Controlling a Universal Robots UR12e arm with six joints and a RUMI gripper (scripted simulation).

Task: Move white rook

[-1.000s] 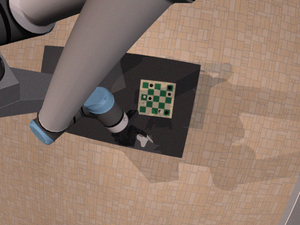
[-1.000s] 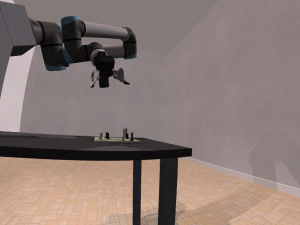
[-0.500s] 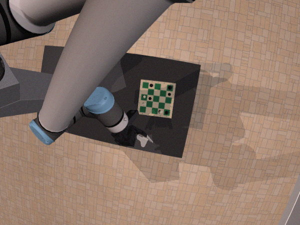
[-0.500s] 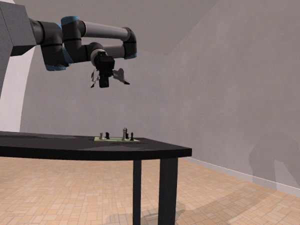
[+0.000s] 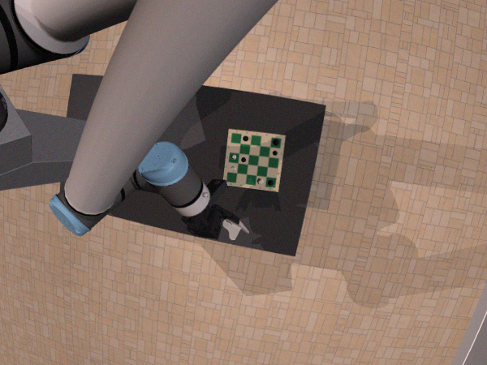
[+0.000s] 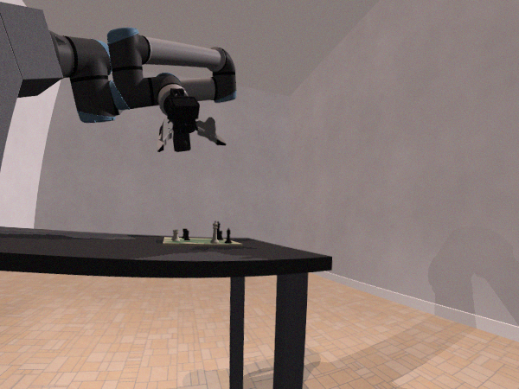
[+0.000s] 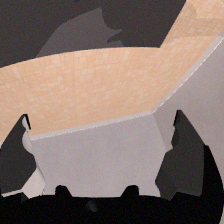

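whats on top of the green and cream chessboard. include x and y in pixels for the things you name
On the green and cream chessboard point(image 5: 253, 160) point(image 6: 199, 243) stand black and white chess pieces, dark ones outnumbering light. The squares directly beneath their bases are covered, and the top view is too coarse to name every piece.

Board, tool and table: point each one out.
Board point(image 5: 253, 159) point(image 6: 201, 243): top view, a green square at its middle; exterior view, its near edge.
Tool point(image 6: 191, 148): exterior view, between its fingertips.
Table point(image 5: 308, 122) point(image 6: 173, 264): top view, its top; exterior view, its front edge.
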